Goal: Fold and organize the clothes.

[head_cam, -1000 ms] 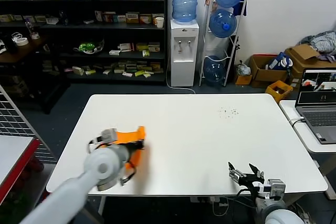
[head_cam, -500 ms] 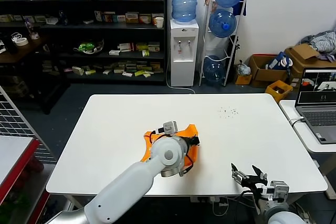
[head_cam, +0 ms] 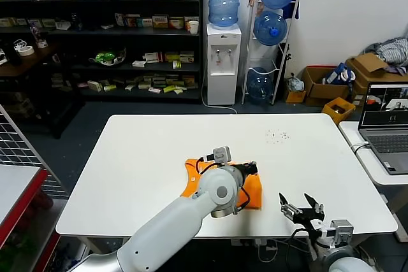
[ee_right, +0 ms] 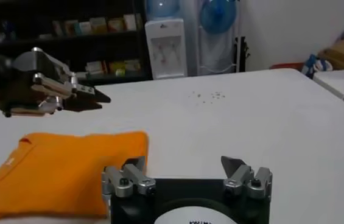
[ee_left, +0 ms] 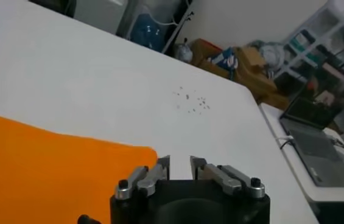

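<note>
A bright orange T-shirt (head_cam: 256,193) lies folded and flat on the white table (head_cam: 159,151), near the front middle. It also shows in the left wrist view (ee_left: 50,176) and the right wrist view (ee_right: 68,170). My left gripper (head_cam: 250,169) hovers over the shirt's right end. In its own view (ee_left: 180,161) the jaws stand a little apart with only bare table between them, and the shirt's corner lies beside one finger. My right gripper (head_cam: 303,207) is open and empty at the table's front right edge (ee_right: 184,163), to the right of the shirt.
A laptop (head_cam: 386,122) sits on a side table at the right. A water dispenser (head_cam: 223,62), shelves and cardboard boxes (head_cam: 322,84) stand behind the table. Small dark specks (head_cam: 277,136) lie at the table's back right.
My left arm has swept from the table's front left to the front middle, and the orange shirt has moved right with it. The right gripper has barely moved.
</note>
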Tool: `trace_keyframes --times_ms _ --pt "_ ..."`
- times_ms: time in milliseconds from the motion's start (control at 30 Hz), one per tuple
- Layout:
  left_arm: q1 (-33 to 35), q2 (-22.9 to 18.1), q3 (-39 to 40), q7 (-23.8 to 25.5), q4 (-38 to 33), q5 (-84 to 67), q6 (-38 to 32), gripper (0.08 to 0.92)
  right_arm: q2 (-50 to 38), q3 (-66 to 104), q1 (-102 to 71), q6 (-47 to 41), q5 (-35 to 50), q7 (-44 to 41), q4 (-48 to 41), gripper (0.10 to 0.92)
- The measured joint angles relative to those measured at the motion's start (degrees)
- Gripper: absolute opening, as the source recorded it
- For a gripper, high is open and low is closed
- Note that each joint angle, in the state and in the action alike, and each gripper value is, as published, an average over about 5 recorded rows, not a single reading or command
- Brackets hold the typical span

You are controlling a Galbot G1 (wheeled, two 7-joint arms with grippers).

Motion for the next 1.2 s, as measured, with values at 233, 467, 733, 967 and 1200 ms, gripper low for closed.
trace_keyframes --times_ms 233,467,733,967,1200 --pt "10.4 5.9 -7.6 10.6 -7.5 12.3 -4.5 0.565 0.8 1.6 -0.3 8.4 -5.0 -7.3 -3.1 0.823" --pt "30.6 10.4 -23.9 28.8 -10.3 34.0 -20.6 0.761 4.3 5.2 -1.2 17.0 -9.9 -14.8 -6.6 0.823" --pt "50.1 7.6 -40.8 45.8 -7.9 50.2 -43.9 0.822 10.7 11.1 -2.6 28.9 -14.3 -22.1 -9.4 0.823" --pt "59.8 2.9 -48.8 55.0 -8.5 57.0 -55.8 0.823 16.2 13.8 -5.7 37.4 -17.2 -26.0 -9.6 0.823" --pt "64.2 -0.1 -51.7 59.7 -9.1 61.0 -62.6 0.823 19.7 15.0 -7.2 42.1 -18.7 -28.1 -10.1 0.823"
